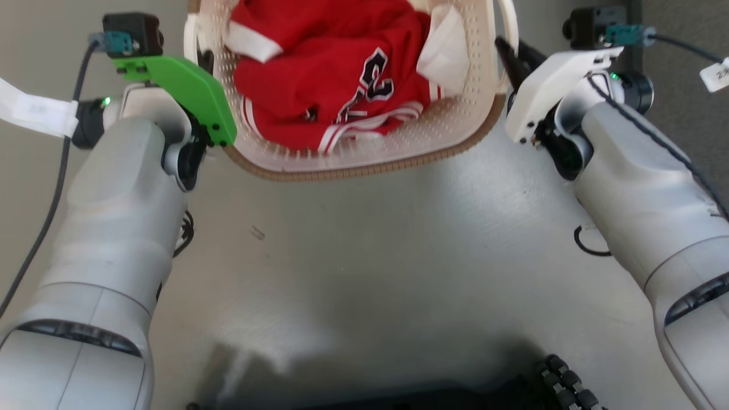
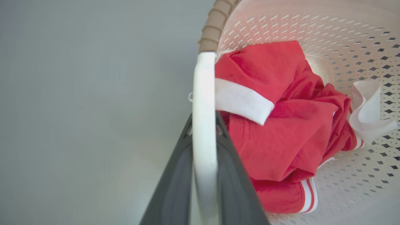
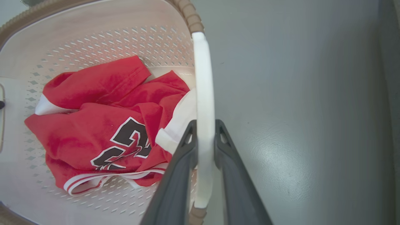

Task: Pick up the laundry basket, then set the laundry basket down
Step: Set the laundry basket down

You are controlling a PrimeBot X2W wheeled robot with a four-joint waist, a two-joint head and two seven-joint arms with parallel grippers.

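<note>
The laundry basket (image 1: 370,162) is cream-white and perforated with a brown woven rim, at the top centre of the head view. It holds a crumpled red jersey (image 1: 336,74) with white trim. My left gripper (image 2: 203,125) is shut on the basket's white left handle (image 2: 203,93), which runs between its dark fingers. My right gripper (image 3: 205,126) is shut on the white right handle (image 3: 203,93) in the same way. In the head view the left gripper (image 1: 204,57) and right gripper (image 1: 506,51) sit at the basket's two sides.
Grey floor (image 1: 364,256) spreads below and around the basket. A darker wall or panel (image 1: 678,85) stands at the far right. The robot's dark base (image 1: 512,387) shows at the bottom edge. Cables hang beside both forearms.
</note>
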